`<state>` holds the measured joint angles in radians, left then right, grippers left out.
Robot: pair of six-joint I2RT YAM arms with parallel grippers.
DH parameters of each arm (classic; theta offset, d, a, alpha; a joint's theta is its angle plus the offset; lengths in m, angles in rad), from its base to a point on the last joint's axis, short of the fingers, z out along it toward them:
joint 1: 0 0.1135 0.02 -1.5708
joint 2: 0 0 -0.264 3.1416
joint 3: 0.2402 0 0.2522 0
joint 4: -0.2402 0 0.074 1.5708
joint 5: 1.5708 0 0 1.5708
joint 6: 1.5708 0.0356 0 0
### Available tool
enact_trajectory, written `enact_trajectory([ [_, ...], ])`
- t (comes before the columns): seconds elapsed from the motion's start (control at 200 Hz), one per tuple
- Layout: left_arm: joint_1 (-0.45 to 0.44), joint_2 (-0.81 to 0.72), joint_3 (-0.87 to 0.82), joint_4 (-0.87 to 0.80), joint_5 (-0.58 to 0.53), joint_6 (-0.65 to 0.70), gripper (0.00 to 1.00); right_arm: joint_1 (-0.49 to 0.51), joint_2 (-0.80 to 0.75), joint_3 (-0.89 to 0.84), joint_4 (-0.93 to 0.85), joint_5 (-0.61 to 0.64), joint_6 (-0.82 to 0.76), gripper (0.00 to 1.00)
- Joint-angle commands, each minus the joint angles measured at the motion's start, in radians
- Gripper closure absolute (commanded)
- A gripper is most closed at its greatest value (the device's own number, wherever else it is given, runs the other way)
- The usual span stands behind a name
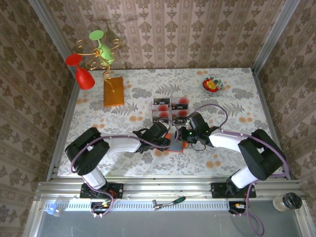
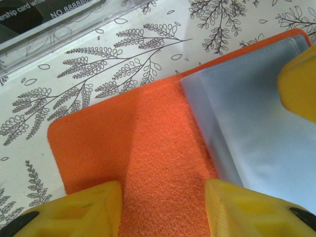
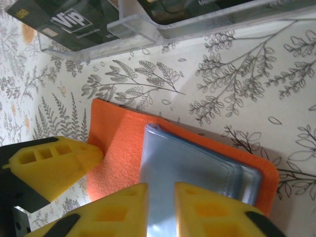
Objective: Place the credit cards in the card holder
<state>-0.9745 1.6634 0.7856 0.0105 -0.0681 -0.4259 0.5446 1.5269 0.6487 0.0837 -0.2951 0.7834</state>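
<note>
Card holder [image 3: 118, 148] touched by half-open left tool [image 2: 163, 207] and nearly-closed right tool [image 3: 161, 207].

2 arms [image 1: 118, 144]: white links, black joints, purple cables [image 1: 212, 105]; yellow tool fingers [image 3: 54, 165] w/ square holes.

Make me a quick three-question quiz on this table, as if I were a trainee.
1. True or false: the card holder lies folded shut.
2. The credit cards are: A in the clear trays; B inside the card holder; C in a gripper.
3. Fill in: the card holder's inner pocket is ____ in colour.
Key: 1 false; 2 A; 3 grey-blue.
</note>
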Motion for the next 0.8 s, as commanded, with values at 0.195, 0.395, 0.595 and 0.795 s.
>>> enact_trajectory([
  [0.195, -0.004, -0.050, -0.069, 0.058, -0.009, -0.024, 0.37, 0.002, 0.053, -0.007, -0.003, 0.015, -0.015, 0.92],
  [0.395, -0.004, -0.062, -0.078, 0.073, -0.009, -0.024, 0.33, 0.011, 0.085, 0.006, 0.014, -0.009, -0.006, 0.95],
  [0.595, -0.005, -0.088, -0.098, 0.112, -0.009, -0.021, 0.32, 0.038, 0.119, 0.030, 0.033, -0.018, 0.009, 0.95],
  [0.795, -0.004, -0.085, -0.094, 0.108, -0.001, -0.015, 0.30, 0.050, 0.137, 0.038, 0.050, -0.018, 0.024, 0.96],
])
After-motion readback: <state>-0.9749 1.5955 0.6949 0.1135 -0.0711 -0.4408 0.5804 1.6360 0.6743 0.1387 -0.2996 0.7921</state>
